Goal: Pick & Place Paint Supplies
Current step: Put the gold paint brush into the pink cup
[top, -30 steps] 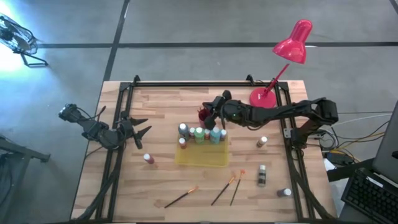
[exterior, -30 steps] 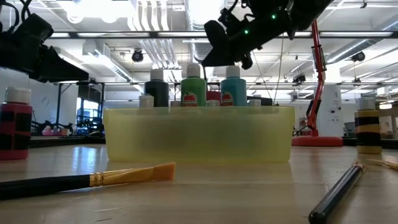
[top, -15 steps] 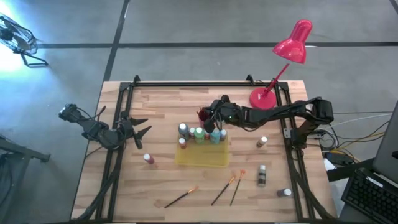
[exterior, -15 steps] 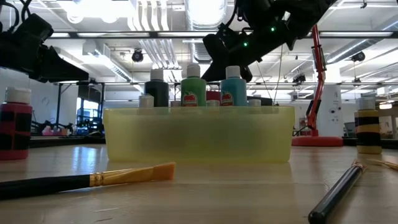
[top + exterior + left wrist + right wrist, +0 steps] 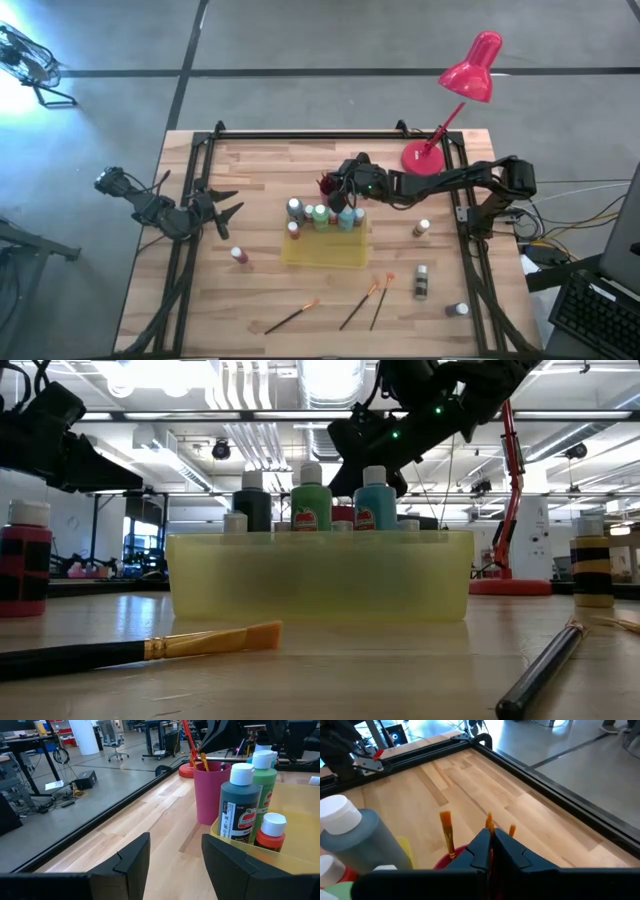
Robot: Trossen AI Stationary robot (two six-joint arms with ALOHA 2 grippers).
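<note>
My right gripper (image 5: 343,186) is over the magenta cup (image 5: 327,184), just beyond the yellow tray (image 5: 323,250), and is shut on a thin brush. Its orange tip (image 5: 489,822) shows past the fingertips. Two more orange-tipped brushes (image 5: 446,826) stand in the cup (image 5: 451,860). Several paint bottles (image 5: 320,214) stand upright along the tray's far wall. Three brushes (image 5: 362,303) and several bottles (image 5: 421,282) lie or stand on the table. My left gripper (image 5: 226,205) waits open at the table's left edge. My right gripper (image 5: 490,840) pinches the thin brush between its two fingers, just below the orange tip (image 5: 489,824). It comes from the table's right, slanting down. The brush points on past the fingertips. The fingers hide its handle, so I cannot tell whether it reaches into the cup.
A red desk lamp (image 5: 440,120) stands on the far right part of the table. A red-and-black bottle (image 5: 239,256) stands left of the tray, a brown one (image 5: 421,229) right of it. One brush (image 5: 140,648) lies near the front edge. Black rails frame the table.
My right gripper has come down a little toward the magenta cup and the tray's far wall, still shut on the brush, and has kept still for the last half second.
</note>
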